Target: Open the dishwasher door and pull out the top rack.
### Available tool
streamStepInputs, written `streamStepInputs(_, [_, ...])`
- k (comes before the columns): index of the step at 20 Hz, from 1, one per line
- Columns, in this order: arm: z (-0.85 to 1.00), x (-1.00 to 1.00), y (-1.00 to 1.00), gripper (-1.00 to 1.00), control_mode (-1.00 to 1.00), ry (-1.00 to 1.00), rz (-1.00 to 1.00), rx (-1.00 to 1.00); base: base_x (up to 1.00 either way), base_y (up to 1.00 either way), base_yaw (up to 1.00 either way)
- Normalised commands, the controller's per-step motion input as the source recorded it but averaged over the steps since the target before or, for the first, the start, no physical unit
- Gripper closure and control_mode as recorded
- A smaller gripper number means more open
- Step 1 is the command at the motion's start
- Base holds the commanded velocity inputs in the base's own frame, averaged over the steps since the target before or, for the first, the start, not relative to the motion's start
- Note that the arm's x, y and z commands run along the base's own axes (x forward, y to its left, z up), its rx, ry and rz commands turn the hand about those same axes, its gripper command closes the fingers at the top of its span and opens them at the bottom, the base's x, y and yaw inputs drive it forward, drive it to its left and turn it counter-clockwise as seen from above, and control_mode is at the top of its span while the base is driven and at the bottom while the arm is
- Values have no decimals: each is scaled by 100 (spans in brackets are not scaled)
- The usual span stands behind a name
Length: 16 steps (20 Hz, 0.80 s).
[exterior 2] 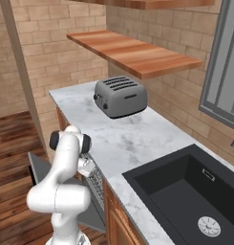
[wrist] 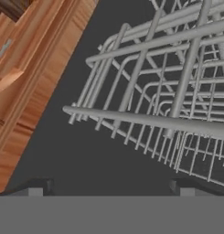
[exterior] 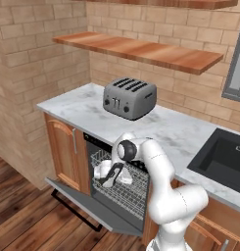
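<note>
- Two steps make up the task; the first looks done: the dishwasher door point(exterior: 77, 198) lies folded down flat, its black bar handle point(exterior: 75, 212) nearest the floor.
- The gripper point(exterior: 108, 180), jaws spread wide and holding nothing, hangs at the cavity mouth, apparently lining up on the wire.
- The top rack point(wrist: 173, 91) sits just beyond the fingertips point(wrist: 179, 187), under the marble counter point(exterior: 165, 130) and the toaster point(exterior: 129, 98).

1. White marble-patterned countertop point(exterior 2: 132, 143) runs along the brick wall.
2. Grey metal four-slot toaster point(exterior 2: 120, 97) stands on the countertop, beneath the wooden wall shelf point(exterior 2: 137, 55).
3. Black rectangular sink basin point(exterior 2: 190, 196) is set into the countertop.
4. Flat grey dishwasher door point(exterior 2: 39, 172) lies lowered, behind the white arm.
5. Thin silver-white wire rack point(exterior 2: 96, 184) shows below the counter edge.
</note>
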Motion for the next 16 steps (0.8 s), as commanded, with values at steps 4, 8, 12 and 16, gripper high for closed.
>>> streamStepInputs(4, [-100,-43,-7,-100,-100,1,30,66,0,0,0])
streamStepInputs(8, [-100,-56,6,-100,-100,0,29,59,0,0,0])
streamStepInputs(12, [-99,-58,21,-100,-100,0,25,57,0,0,0])
streamStepInputs(16, [-83,-53,31,-100,-100,2,21,56,0,0,0])
